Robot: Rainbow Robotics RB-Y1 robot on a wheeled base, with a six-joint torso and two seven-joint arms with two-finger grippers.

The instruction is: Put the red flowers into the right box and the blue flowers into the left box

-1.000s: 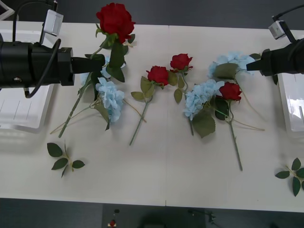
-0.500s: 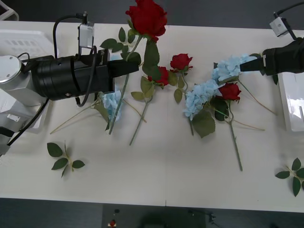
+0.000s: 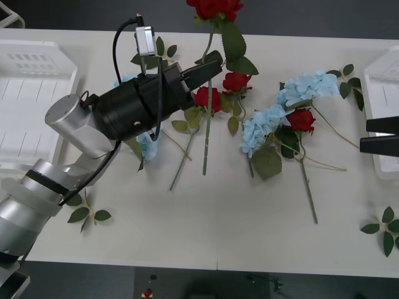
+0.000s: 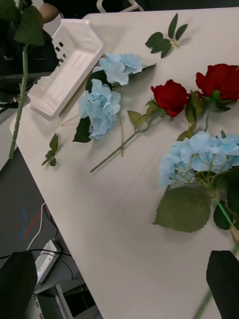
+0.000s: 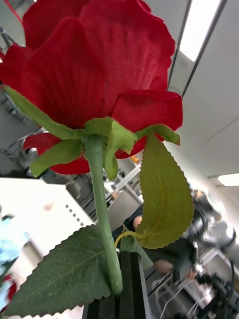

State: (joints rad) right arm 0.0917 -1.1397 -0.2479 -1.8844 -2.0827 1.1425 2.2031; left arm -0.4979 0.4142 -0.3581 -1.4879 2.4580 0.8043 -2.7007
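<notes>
One red rose (image 3: 215, 7) stem pinched in left claw (image 3: 211, 63) | right claw (image 3: 365, 135) seemingly parted

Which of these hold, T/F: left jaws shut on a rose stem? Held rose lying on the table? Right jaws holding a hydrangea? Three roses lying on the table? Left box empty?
1. The left gripper is shut on the stem of a red rose. True.
2. That rose lies flat on the table. False: it is lifted, bloom up, stem hanging below the jaws.
3. The right gripper holds a blue hydrangea. False: its jaws are open and empty, by the right box.
4. Three red roses lie on the table. True.
5. The left box holds flowers. False: nothing is in the part that shows.
</notes>
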